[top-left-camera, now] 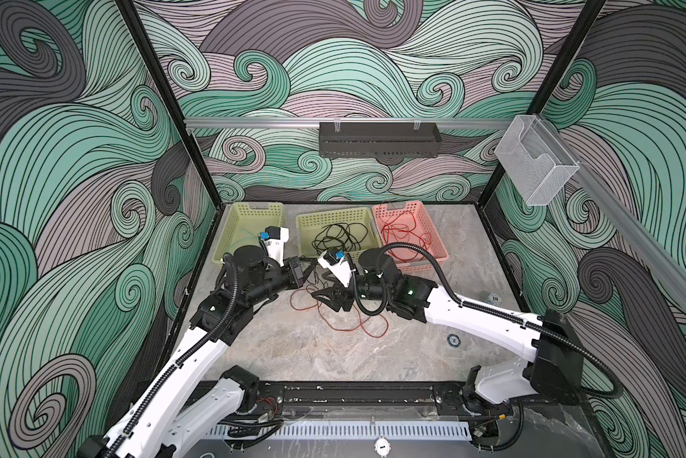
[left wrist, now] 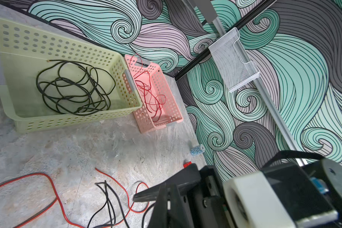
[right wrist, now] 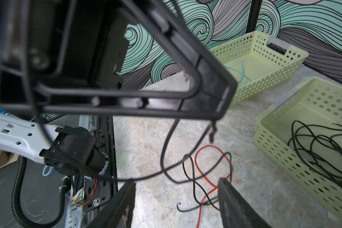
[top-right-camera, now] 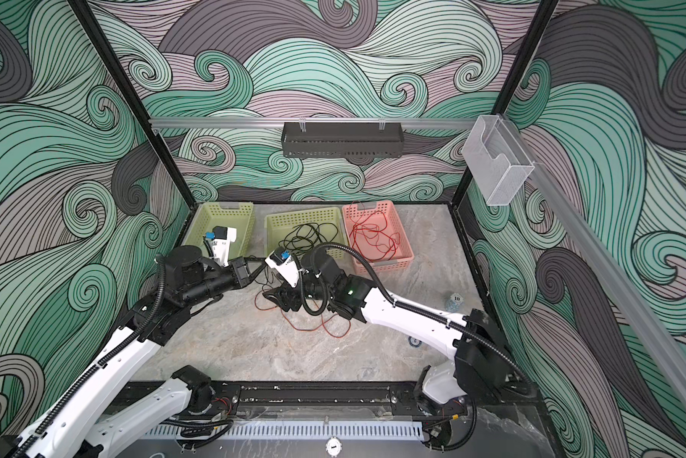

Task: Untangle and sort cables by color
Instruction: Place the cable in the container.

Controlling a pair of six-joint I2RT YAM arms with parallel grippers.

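Since the black cable (right wrist: 163,152) and red cable (right wrist: 209,147), tangled mid-frame on the counter (right wrist: 146,142), look limp and light, the left tool (right wrist: 219,112) pinches the black; the spread right tool (right wrist: 177,181) could take red beside their crossing.

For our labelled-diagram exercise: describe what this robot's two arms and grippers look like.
The left arm and right arm have white shells, black joints and ribbed black hoses. A green light glows on the right. The left gripper and right gripper are black, with tapering open-frame fingers.
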